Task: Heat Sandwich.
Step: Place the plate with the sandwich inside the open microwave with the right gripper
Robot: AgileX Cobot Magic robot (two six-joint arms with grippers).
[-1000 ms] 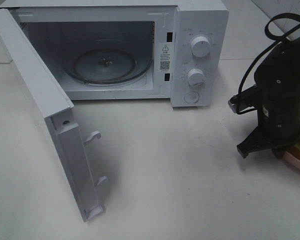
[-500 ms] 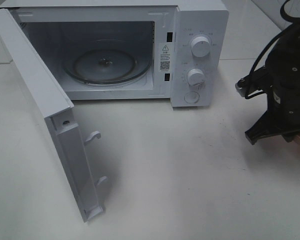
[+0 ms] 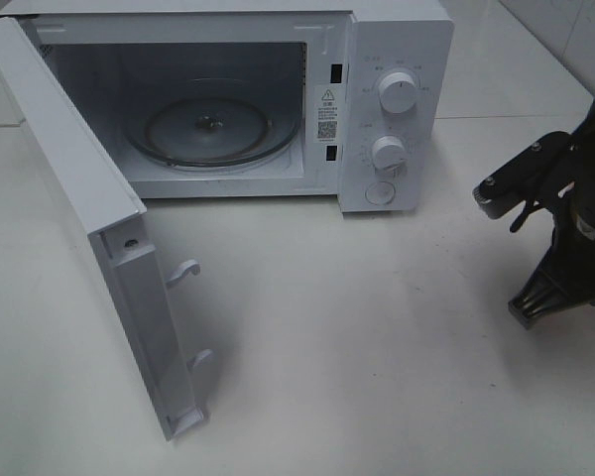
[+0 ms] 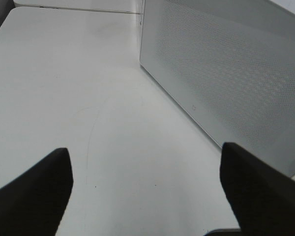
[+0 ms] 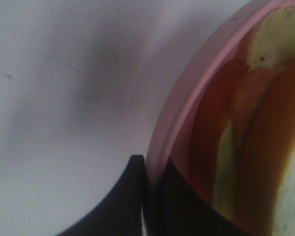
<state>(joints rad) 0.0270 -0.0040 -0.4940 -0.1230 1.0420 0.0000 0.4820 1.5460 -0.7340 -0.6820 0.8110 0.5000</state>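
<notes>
The sandwich [image 5: 265, 123] lies on a round pink plate [image 5: 187, 108]; only the right wrist view shows them, very close, with tan crust and pale bread. My right gripper [image 5: 155, 169] has one finger outside the plate's rim and one inside, pinched on the rim. In the exterior view the right gripper [image 3: 537, 300] is low at the right edge, and the plate and sandwich are out of view there. My left gripper [image 4: 145, 167] is open and empty above the table, beside the outer face of the microwave door [image 4: 226, 73].
The white microwave [image 3: 397, 59] stands at the back with its door [image 3: 79, 178] swung open to the front left. Its glass turntable [image 3: 210, 127] is bare. White tabletop [image 3: 357, 337] lies between the microwave and my right arm.
My right arm has moved to the right, toward the view's edge. The plate with the sandwich, seen at the right edge a second ago, is no longer in the exterior view.
</notes>
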